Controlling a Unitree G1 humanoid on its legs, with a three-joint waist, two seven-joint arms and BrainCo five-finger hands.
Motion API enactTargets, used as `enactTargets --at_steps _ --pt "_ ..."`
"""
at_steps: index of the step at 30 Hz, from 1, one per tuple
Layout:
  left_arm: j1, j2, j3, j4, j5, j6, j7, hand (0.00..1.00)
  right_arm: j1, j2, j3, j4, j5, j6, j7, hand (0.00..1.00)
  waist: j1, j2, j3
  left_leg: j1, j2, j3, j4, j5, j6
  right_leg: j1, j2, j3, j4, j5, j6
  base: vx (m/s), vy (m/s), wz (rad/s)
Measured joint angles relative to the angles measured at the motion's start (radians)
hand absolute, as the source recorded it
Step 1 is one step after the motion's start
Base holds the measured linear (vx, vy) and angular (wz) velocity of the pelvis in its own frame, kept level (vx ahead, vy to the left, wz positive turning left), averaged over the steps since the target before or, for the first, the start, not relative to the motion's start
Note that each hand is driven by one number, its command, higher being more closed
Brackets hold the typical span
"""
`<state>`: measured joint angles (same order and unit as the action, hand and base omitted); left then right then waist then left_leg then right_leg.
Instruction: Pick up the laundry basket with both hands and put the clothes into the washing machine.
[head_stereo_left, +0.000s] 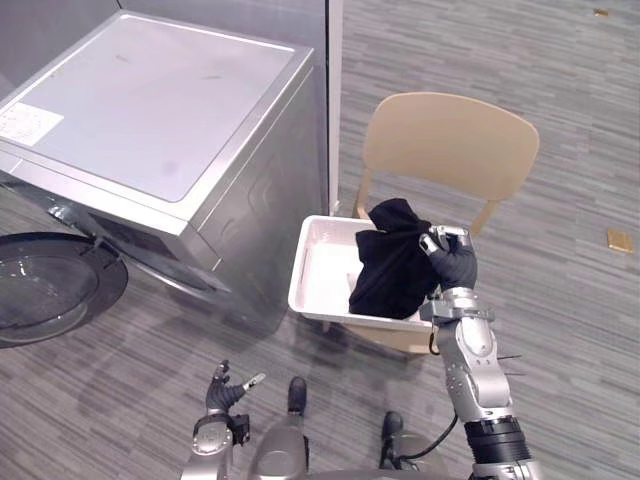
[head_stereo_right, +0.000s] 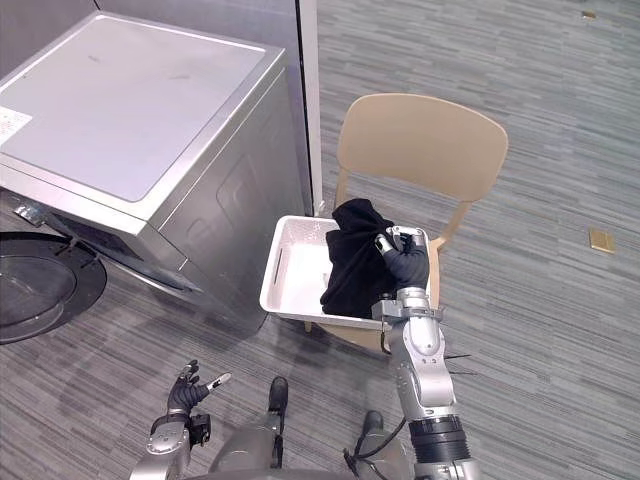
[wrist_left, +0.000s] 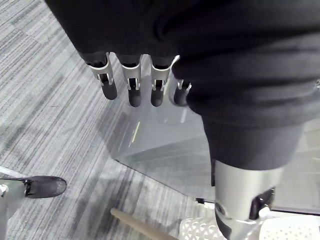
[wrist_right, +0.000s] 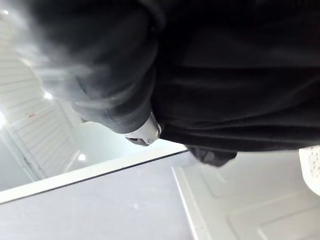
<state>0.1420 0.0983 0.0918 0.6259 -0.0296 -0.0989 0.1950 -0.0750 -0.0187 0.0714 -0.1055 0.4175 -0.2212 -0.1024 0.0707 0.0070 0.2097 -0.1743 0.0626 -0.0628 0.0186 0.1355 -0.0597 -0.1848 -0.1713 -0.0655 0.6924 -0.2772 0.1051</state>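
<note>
1. My right hand (head_stereo_left: 452, 264) is closed on the black cloth (head_stereo_left: 392, 268), with the fingers curled into its upper edge. In the right wrist view the cloth drapes over my fingers (wrist_right: 145, 133) and hides most of them.
2. The cloth is bunched and raised by that one edge. Its lower part lies in the basket (head_stereo_left: 312, 262) and hangs over the near rim.
3. The basket sits on the chair (head_stereo_left: 450, 140), and the front of the seat shows past its near side.
4. The washer (head_stereo_left: 150, 110) stands just beside the basket on my left. Its door (head_stereo_left: 45, 285) is swung open low down, well apart from the cloth.
5. My left hand (head_stereo_left: 226, 388) hangs low near the floor (head_stereo_left: 560, 150), fingers (wrist_left: 131, 92) straight and holding nothing.
6. Risk: I hold only a fold at the edge, so the weight of the hanging cloth could pull it out of my fingers on the way across.
7. Risk: the draped part may snag the rim as I lift. With no hand steadying the basket, that drag could tip it or slide it off the seat.
8. Risk: the drum opening is low and round the washer's corner from here, so a trailing hem could brush the floor or catch on the door before the cloth is inside
</note>
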Motion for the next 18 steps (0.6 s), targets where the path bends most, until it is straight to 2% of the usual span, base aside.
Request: enactTargets --at_steps 2,3,5,6,7,8,9,10,12,13,14,15,17,18 --pt "0.027 -0.011 0.014 -0.026 -0.002 0.001 0.001 0.0 -0.011 0.0 0.035 -0.028 0.017 -0.012 0.005 1.0 0.004 -0.006 -0.004 -0.03 -0.011 -0.027 0.033 0.0 0.0 0.026 -0.004 0.034 0.056 -0.024 -0.003 -0.15 -0.253 0.6" --pt "0.051 -0.03 0.034 -0.064 -0.005 0.0 0.004 0.0 -0.018 0.001 0.063 -0.068 0.029 -0.018 0.012 1.0 0.016 -0.005 -0.005 -0.068 -0.01 -0.045 0.057 0.0 0.0 0.031 0.021 0.051 0.01 -0.067 -0.007 -0.21 -0.278 0.43" --pt "0.089 -0.061 0.033 -0.119 -0.019 -0.007 0.004 0.0 -0.017 -0.001 0.083 -0.127 0.045 -0.031 0.013 1.0 0.057 -0.004 -0.017 -0.119 0.01 -0.037 0.059 0.001 0.001 0.047 0.047 0.016 -0.112 -0.154 -0.032 -0.25 -0.276 0.17" --pt "0.107 -0.097 0.025 -0.124 -0.036 -0.008 0.004 0.0 -0.019 -0.01 0.084 -0.152 0.049 -0.046 0.016 1.0 0.061 0.026 -0.02 -0.159 0.029 -0.06 0.064 0.006 0.008 0.037 0.072 -0.026 -0.127 -0.168 -0.053 -0.35 -0.336 0.6" --pt "0.147 -0.123 -0.013 -0.152 -0.046 -0.008 0.004 0.0 -0.013 -0.025 0.085 -0.153 0.066 -0.053 0.014 1.0 0.046 0.053 -0.033 -0.182 0.048 -0.102 0.034 -0.007 0.018 0.021 0.104 -0.08 -0.123 -0.163 -0.074 -0.28 -0.267 0.78" --pt "0.152 -0.126 -0.035 -0.162 -0.05 -0.007 0.002 0.0 -0.01 -0.032 0.082 -0.153 0.066 -0.053 0.012 1.0 0.046 0.055 -0.035 -0.181 0.051 -0.105 0.009 -0.034 0.051 0.021 0.106 -0.101 -0.128 -0.157 -0.087 -0.23 -0.213 0.99" --pt "0.149 -0.128 -0.071 -0.167 -0.054 -0.007 0.0 0.0 -0.012 -0.04 0.074 -0.152 0.065 -0.053 0.01 1.0 0.047 0.053 -0.035 -0.185 0.056 -0.079 -0.01 -0.139 0.11 0.023 0.097 -0.133 -0.162 -0.134 -0.11 -0.17 -0.112 0.85" --pt "0.138 -0.132 -0.097 -0.188 -0.057 -0.007 -0.002 0.0 -0.042 -0.053 0.061 -0.131 0.064 -0.055 0.011 1.0 0.043 0.041 -0.03 -0.206 0.055 -0.001 0.015 -0.128 0.077 0.019 0.078 -0.17 -0.203 -0.098 -0.135 -0.16 -0.104 0.87" --pt "0.136 -0.13 -0.12 -0.23 -0.057 -0.008 -0.017 0.0 -0.077 -0.053 0.038 -0.104 0.064 -0.055 0.008 1.0 0.025 0.038 -0.034 -0.211 0.034 0.101 0.131 -0.107 0.054 0.022 0.055 -0.225 -0.256 -0.053 -0.145 -0.13 -0.134 0.88" --pt "0.14 -0.125 -0.13 -0.258 -0.057 -0.009 -0.021 0.0 -0.082 -0.054 0.038 -0.104 0.063 -0.055 0.008 1.0 0.021 0.04 -0.036 -0.2 0.029 0.126 0.184 -0.108 0.054 0.022 0.049 -0.241 -0.266 -0.045 -0.149 -0.13 -0.137 0.86" --pt "0.141 -0.121 -0.141 -0.306 -0.056 -0.018 -0.021 0.0 -0.089 -0.054 0.039 -0.104 0.062 -0.055 0.008 1.0 0.021 0.045 -0.039 -0.166 0.027 0.148 0.271 -0.113 0.052 0.022 0.046 -0.266 -0.275 -0.037 -0.158 -0.11 -0.073 0.73" --pt "0.127 -0.116 -0.154 -0.339 -0.056 -0.031 -0.021 0.0 -0.096 -0.055 0.038 -0.104 0.06 -0.056 0.008 1.0 0.016 0.05 -0.045 -0.11 0.025 0.147 0.296 -0.154 0.035 0.022 0.044 -0.293 -0.28 -0.034 -0.161 -0.09 -0.036 0.73" --pt "0.079 -0.1 -0.196 -0.367 -0.055 -0.044 -0.021 0.0 -0.124 -0.057 0.039 -0.096 0.042 -0.056 0.009 1.0 0.01 0.056 -0.048 -0.032 0.025 0.143 0.185 -0.155 0.006 0.028 0.047 -0.331 -0.3 -0.018 -0.158 -0.08 -0.004 0.66" --pt "0.055 -0.095 -0.226 -0.387 -0.049 -0.046 -0.02 0.0 -0.147 -0.056 0.039 -0.091 0.041 -0.054 0.01 1.0 -0.002 0.064 -0.054 0.021 0.025 0.138 0.073 -0.118 -0.028 0.045 0.056 -0.355 -0.321 -0.005 -0.152 -0.07 0.013 0.55"
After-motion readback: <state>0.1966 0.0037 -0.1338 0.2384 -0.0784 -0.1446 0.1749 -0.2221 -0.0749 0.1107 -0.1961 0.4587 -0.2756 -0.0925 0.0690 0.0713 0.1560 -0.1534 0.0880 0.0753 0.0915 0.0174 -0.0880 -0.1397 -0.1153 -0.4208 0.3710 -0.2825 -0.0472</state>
